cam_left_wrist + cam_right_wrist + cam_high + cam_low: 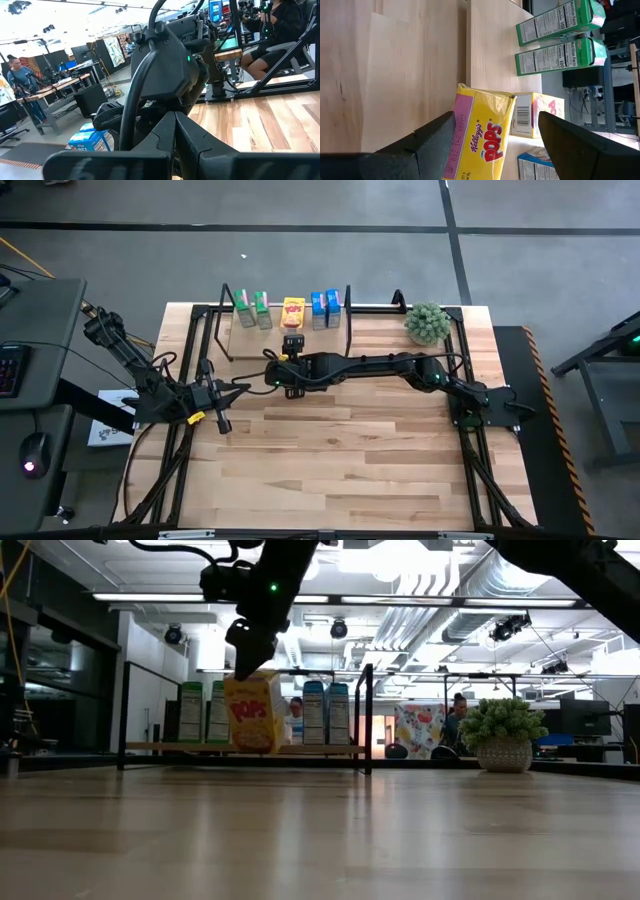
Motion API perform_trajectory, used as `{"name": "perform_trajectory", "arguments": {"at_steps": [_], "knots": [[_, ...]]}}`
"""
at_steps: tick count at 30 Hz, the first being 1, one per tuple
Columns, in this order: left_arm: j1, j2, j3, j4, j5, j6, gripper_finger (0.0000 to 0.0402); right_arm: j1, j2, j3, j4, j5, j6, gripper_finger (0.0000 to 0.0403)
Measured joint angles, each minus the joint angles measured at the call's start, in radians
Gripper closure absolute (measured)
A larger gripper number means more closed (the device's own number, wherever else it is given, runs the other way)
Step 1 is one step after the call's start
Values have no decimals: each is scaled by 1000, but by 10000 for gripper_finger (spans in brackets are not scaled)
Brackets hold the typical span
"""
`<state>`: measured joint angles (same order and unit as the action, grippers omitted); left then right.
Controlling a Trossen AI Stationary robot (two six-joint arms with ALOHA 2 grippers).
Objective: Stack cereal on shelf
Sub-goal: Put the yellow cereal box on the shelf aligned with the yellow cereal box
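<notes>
The shelf [345, 320] is a black tube rack with a wooden board [300, 748] at the table's far edge. On the board stand two green cereal boxes [253, 309], two blue ones [325, 307] and a yellow Pops box [485, 142], which is upright behind another one at my right gripper. My right gripper [492, 135] reaches slanting down from the near side, part open. Its fingers are around the top of the front Pops box [250, 712]. My left gripper [240, 388] waits shut above the table's left part. My right gripper is around the top of the front Pops box, slanting down from the near side. One finger [437, 132] lies right beside the box's pink narrow side [460, 125]; I cannot tell whether it touches. The other finger is on the box's far side. The box is at the board's front edge.
A round green plant in a pot [427, 323] stands at the far right corner, right of the shelf. The rack's black uprights [368, 720] rise at both ends of the board. Bare plank tabletop [340, 450] lies in front of the shelf.
</notes>
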<state>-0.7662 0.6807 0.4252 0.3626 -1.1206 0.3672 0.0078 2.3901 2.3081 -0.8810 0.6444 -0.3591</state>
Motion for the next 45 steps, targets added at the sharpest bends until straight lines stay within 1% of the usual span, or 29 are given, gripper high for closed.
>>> {"name": "perform_trajectory", "arguments": {"at_steps": [10, 19, 27, 35, 45], "knots": [[0, 0, 0, 0, 0, 0, 399, -4, 0, 0, 1, -9, -16, 121], [0, 0, 0, 0, 0, 0, 399, -37, -6, 3, 20, -9, -5, 121], [0, 0, 0, 0, 0, 0, 399, -82, -11, 3, 95, 27, -24, 121], [0, 0, 0, 0, -1, 0, 399, -135, -13, 1, 94, 73, -33, 121], [0, 0, 0, 0, -1, 0, 399, -159, -13, 1, 102, 44, -24, 121]]}}
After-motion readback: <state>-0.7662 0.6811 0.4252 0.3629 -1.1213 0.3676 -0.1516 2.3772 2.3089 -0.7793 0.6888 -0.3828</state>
